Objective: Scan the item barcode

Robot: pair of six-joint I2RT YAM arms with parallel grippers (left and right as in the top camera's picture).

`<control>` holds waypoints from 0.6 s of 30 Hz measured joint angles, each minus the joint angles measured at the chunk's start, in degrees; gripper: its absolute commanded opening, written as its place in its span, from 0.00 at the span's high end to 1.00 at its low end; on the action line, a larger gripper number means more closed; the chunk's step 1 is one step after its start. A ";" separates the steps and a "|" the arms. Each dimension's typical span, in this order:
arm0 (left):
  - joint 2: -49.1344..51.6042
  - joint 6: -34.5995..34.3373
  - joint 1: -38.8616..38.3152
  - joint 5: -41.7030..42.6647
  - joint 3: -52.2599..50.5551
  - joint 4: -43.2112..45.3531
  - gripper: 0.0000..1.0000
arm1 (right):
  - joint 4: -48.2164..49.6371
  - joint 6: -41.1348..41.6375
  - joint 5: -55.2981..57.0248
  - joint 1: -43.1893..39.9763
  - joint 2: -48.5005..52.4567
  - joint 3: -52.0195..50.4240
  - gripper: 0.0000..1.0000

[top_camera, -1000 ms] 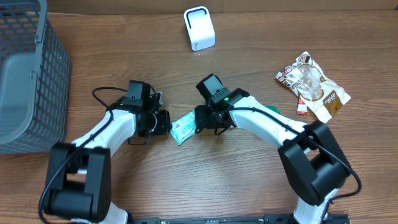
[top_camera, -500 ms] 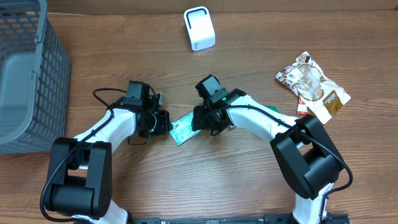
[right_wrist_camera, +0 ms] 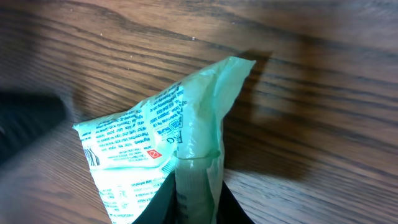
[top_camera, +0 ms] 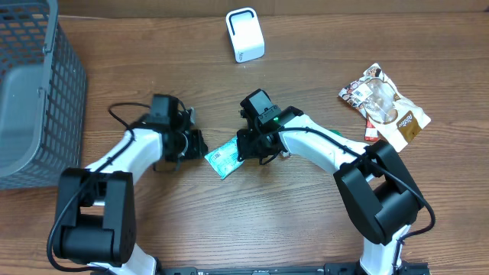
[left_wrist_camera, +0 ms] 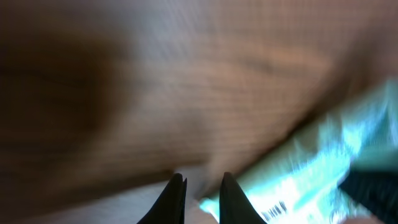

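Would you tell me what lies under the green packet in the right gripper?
Around the green packet, pinched by the right gripper, only bare wooden table and the packet's shadow show. The patch directly beneath it is covered.

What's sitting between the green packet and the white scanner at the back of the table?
Nothing loose that I can see. The green packet is pinched in the right gripper. Between it and the white scanner there is only bare table, plus that arm's own wrist, which should travel with the packet.
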 measured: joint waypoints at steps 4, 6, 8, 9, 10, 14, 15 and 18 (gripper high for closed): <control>0.00 -0.02 4.44 -1.01 4.74 -0.76 0.86 | -0.46 -1.62 4.17 0.04 -2.91 0.00 0.96; 0.00 -0.02 7.19 -1.33 6.86 -1.31 0.85 | -0.46 -1.90 5.31 0.04 -4.59 0.02 0.96; 0.00 -0.02 9.84 -1.64 8.00 -1.29 0.84 | -0.04 -2.21 6.01 0.00 -5.95 0.09 0.96; 0.00 -0.02 11.06 -1.97 8.22 -1.29 0.83 | 0.39 -2.29 6.29 0.00 -6.29 0.11 0.96; 0.00 -0.02 12.41 -2.58 8.26 -1.33 0.81 | 0.85 -2.58 6.58 0.00 -6.43 0.20 0.96; 0.00 0.94 16.09 -6.62 8.26 -1.97 0.49 | 2.51 -5.27 7.02 0.00 -6.49 0.24 0.96; 0.00 1.25 16.48 -7.58 8.26 -2.21 0.32 | 3.30 -6.08 7.10 0.00 -6.49 0.24 0.96; 0.00 1.44 16.90 -9.68 8.26 -2.71 0.00 | 6.16 -7.87 7.34 0.00 -6.49 0.24 0.96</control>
